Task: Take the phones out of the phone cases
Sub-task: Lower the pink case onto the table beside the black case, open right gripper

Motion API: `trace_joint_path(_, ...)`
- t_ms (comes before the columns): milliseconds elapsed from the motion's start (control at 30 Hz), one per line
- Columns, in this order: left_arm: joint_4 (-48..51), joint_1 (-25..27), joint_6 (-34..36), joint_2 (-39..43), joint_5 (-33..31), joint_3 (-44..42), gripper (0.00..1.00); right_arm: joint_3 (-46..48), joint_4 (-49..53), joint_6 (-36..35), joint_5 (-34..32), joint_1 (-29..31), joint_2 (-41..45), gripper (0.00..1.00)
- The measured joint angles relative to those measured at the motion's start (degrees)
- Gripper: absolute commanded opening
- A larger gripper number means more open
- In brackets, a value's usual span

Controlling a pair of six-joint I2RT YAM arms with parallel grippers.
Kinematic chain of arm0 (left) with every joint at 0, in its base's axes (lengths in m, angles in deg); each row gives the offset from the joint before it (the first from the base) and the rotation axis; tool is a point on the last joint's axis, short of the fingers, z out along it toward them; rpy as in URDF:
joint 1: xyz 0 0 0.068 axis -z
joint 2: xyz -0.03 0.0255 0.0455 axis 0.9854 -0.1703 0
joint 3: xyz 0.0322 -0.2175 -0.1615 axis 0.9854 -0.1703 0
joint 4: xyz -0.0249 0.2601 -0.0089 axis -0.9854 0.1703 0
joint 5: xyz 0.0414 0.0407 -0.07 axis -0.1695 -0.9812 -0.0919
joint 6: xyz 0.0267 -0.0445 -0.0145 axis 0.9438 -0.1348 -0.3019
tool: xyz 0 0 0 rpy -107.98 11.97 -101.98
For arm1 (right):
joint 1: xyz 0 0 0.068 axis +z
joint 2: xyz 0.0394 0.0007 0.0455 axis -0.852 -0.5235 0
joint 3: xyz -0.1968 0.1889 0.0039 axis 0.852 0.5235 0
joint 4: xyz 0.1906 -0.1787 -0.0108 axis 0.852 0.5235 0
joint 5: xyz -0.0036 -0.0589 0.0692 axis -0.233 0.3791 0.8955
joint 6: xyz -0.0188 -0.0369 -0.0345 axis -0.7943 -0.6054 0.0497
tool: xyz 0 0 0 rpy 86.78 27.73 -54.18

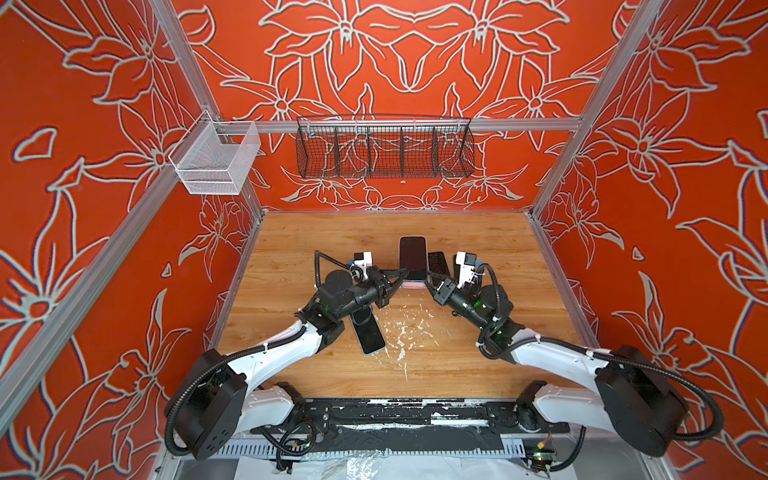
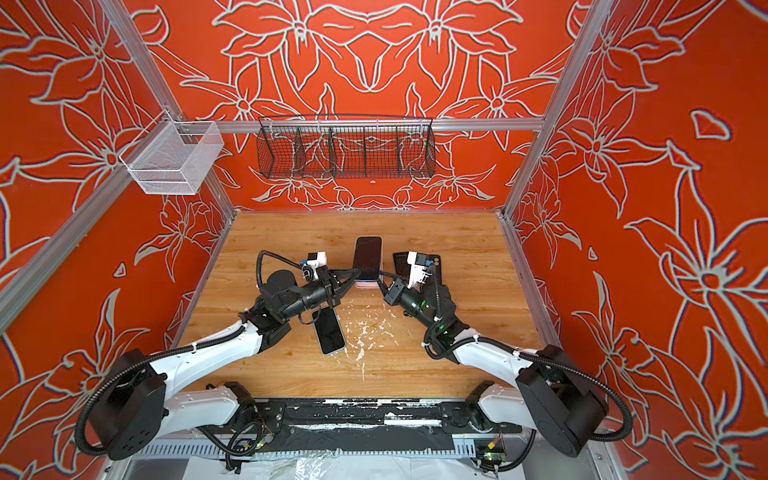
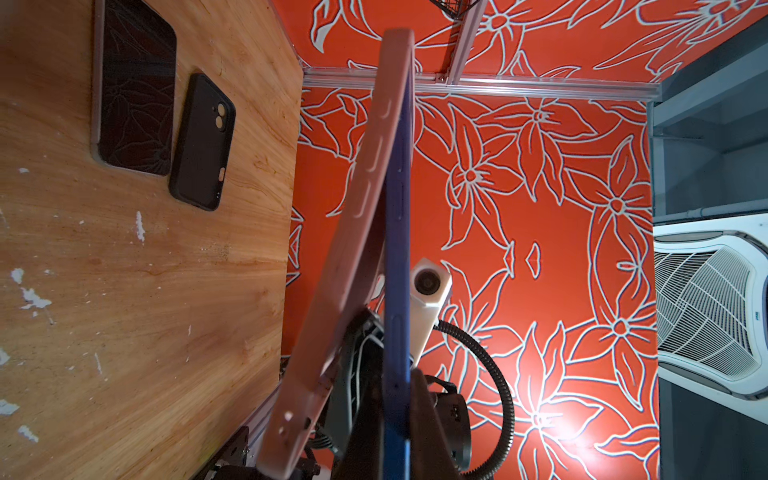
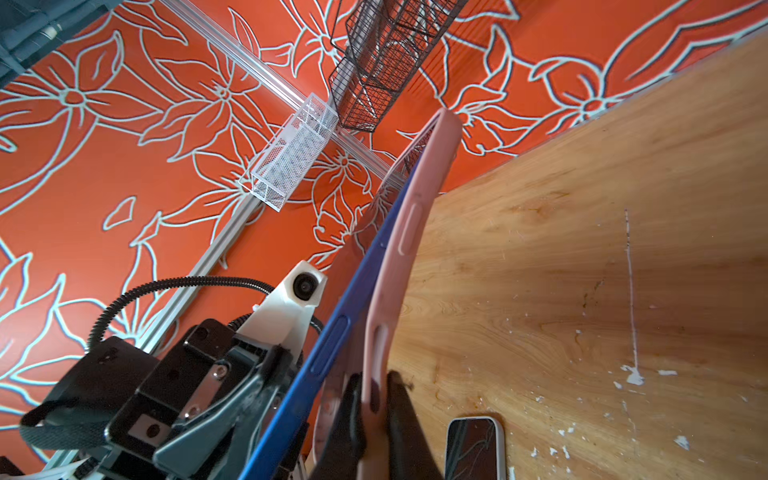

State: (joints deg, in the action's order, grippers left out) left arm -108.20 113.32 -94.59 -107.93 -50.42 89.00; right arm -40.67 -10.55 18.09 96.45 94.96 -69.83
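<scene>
nearest us in both top views are the two arms, the left arm [image 1: 270, 357] and the right arm [image 1: 552, 357]. they reach in over the wooden bench [image 1: 324, 237] and meet near its middle. between them, lifted off the bench, is the blue phone [image 3: 397, 249], screen up, with the pink phone case [image 3: 357, 216] under it. the phone case gapes away from the phone like a wedge at the near end, and the two close together at the far end, so we judge that end to be seated.

the left gripper [image 3: 392, 395] is clamped on the phone's near end. the right gripper [image 4: 374, 411] pinches the phone case's side wall, one finger inside and one outside.

we expect the phone to handle as a stiff, smooth slab, light but slippery, with glass that would not forgive a drop. the hold belongs near an end, firm and even. the phone case looks soft and rubbery, so it should bend rather than snap, and its lip is the place to pull.

a spare phone [image 1: 370, 332] lies on the bench, partly under the left arm. a black case [image 1: 439, 264] is half covered by the right wrist camera. we cannot see the phone case's back, nor how firmly its far corners grip the phone.
</scene>
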Motion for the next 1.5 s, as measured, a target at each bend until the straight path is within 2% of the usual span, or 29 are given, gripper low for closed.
trace_joint_path(467, 4.7, 0.3, -3.0, 6.9, 0.7, 0.1, 0.00, 0.1, 0.9, -1.5, -4.5, -0.1, -5.1, 0.00)
trace_joint_path(867, -0.1, 0.0, -2.5, 7.8, -1.7, 0.1, 0.00, 1.9, 14.1, -3.0, -7.7, -3.4, -1.4, 0.00)
trace_joint_path(967, -1.1, 0.0, -2.3, 6.0, -1.7, 0.1, 0.00, 2.1, 18.2, -3.7, -7.2, -6.7, 2.3, 0.00)
trace_joint_path(1200, -0.7, -0.2, 2.2, -0.4, -1.2, 1.5, 0.00, 1.6, 31.6, -7.6, -1.1, -19.6, 10.3, 0.00)
trace_joint_path(1500, 2.6, -1.7, 10.3, -4.3, -1.0, 5.1, 0.00, -3.8, 45.5, -15.3, 9.4, -36.4, 9.8, 0.00)
